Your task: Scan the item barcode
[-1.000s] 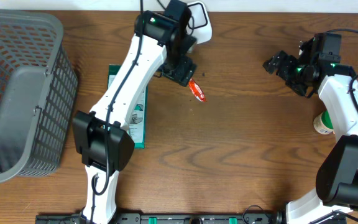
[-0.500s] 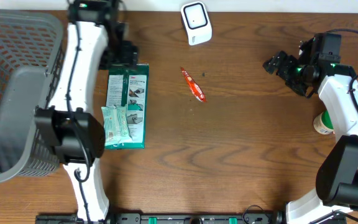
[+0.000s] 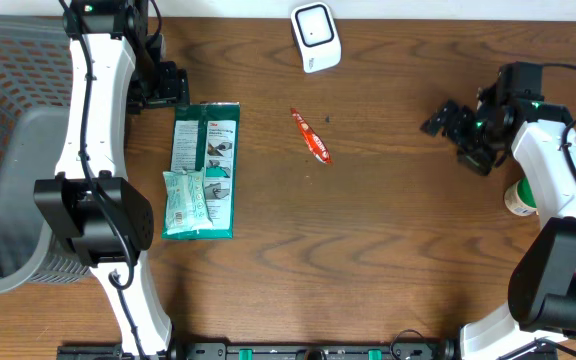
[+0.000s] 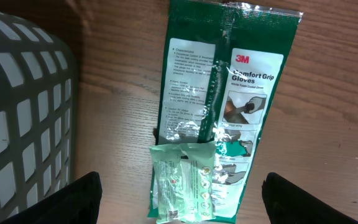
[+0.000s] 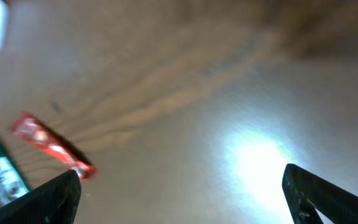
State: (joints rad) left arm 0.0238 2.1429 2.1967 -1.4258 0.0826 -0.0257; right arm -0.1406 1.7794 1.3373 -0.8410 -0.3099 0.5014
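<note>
Two empty, parted claws: left gripper point(image 3: 171, 88), right gripper point(image 3: 448, 121); grabbing the glove pack point(image 3: 211, 150) could drag the wipes point(image 3: 185, 203) lying on it.

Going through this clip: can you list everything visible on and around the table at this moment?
basket: one, grey mesh, far left edge of the table
glove pack: one, dark green, flat on the table right of the basket
small packet: one, pale green, lying on the near end of the glove pack
sachet: one, red, centre of the table, alone
scanner: one, white, far edge, centre
container: one, white and green, right edge, partly hidden by the right arm
table: one, brown wood
left tool: one, black, open, above the glove pack's far end
right tool: one, black, open, above bare table at right
</note>
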